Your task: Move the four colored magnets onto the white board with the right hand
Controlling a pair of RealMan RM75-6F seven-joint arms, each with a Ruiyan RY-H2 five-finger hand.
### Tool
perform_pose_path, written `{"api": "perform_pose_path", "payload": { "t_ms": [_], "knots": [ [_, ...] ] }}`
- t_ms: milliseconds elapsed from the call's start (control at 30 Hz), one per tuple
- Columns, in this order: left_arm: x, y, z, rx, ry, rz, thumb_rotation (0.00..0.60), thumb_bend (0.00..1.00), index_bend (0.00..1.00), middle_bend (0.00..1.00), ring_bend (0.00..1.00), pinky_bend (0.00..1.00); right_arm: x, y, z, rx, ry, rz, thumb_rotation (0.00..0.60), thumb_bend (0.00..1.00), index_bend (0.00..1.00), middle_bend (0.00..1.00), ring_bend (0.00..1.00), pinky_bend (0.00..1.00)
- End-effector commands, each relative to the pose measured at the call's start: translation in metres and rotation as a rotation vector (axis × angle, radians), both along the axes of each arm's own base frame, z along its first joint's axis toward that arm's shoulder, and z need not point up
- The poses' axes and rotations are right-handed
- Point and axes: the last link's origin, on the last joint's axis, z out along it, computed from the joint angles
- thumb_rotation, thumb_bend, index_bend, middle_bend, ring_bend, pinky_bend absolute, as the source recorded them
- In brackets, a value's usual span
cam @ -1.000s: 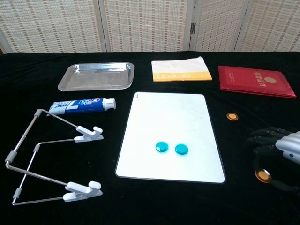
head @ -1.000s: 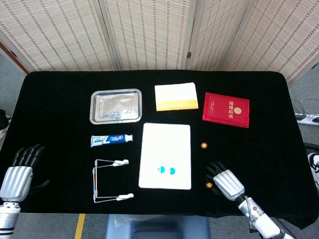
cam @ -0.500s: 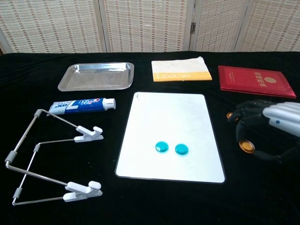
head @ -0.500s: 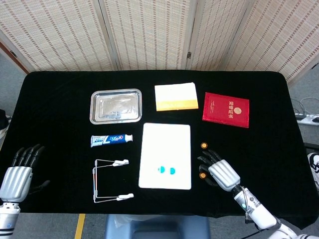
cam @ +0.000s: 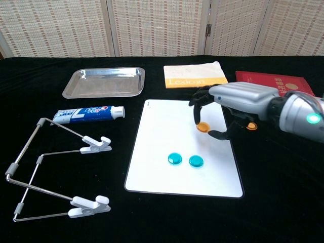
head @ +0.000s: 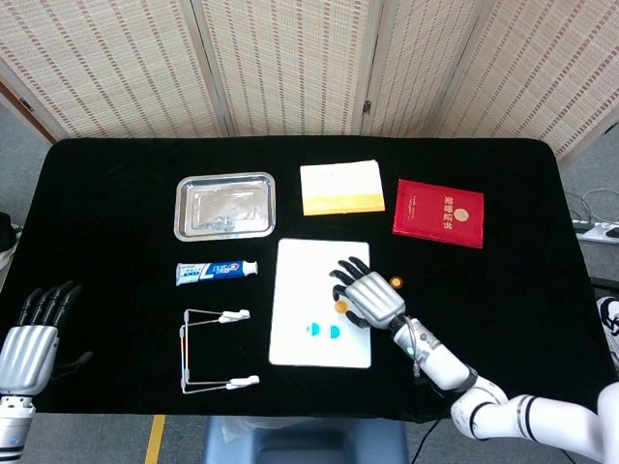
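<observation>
Magnets are the job: two round blue magnets (cam: 183,160) already lie on the flat white rectangular board (cam: 167,177), a third small orange disc magnet (cam: 203,126) is pinched in the right hand (cam: 230,101) above the board's upper right area, and another orange magnet (head: 396,282) waits on the black tablecloth (head: 503,300) just off the board's right edge. Lower it flat onto bare white, clear of the blue pair and away from the rim. The left hand (head: 34,333) rests spread, well apart.
</observation>
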Motion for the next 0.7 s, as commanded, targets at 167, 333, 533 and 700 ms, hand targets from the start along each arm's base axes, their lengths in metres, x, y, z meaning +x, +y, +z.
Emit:
{"api": "perform_pose_path", "payload": {
  "t_ms": [167, 333, 533, 700],
  "knots": [
    [-0.002, -0.001, 0.0, 0.0, 0.0, 0.01, 0.6, 0.15, 0.07, 0.08, 0.11, 0.0, 0.024, -0.023, -0.022, 0.004, 0.031, -0.008, 0.6, 0.46, 0.5, 0.18, 0.0, 0.0],
    [-0.005, -0.002, -0.001, -0.001, -0.001, 0.016, 0.6, 0.15, 0.07, 0.08, 0.11, 0.0, 0.03, -0.034, -0.031, -0.006, 0.051, -0.023, 0.6, 0.46, 0.49, 0.17, 0.0, 0.0],
    [-0.007, -0.003, -0.001, 0.0, -0.003, 0.019, 0.6, 0.15, 0.07, 0.08, 0.11, 0.0, 0.039, -0.042, -0.04, -0.016, 0.066, -0.021, 0.6, 0.46, 0.43, 0.16, 0.0, 0.0],
    [-0.008, -0.004, -0.001, 0.001, -0.003, 0.024, 0.6, 0.15, 0.07, 0.08, 0.11, 0.0, 0.043, -0.043, -0.041, -0.02, 0.07, -0.017, 0.6, 0.46, 0.27, 0.16, 0.0, 0.0]
  ]
}}
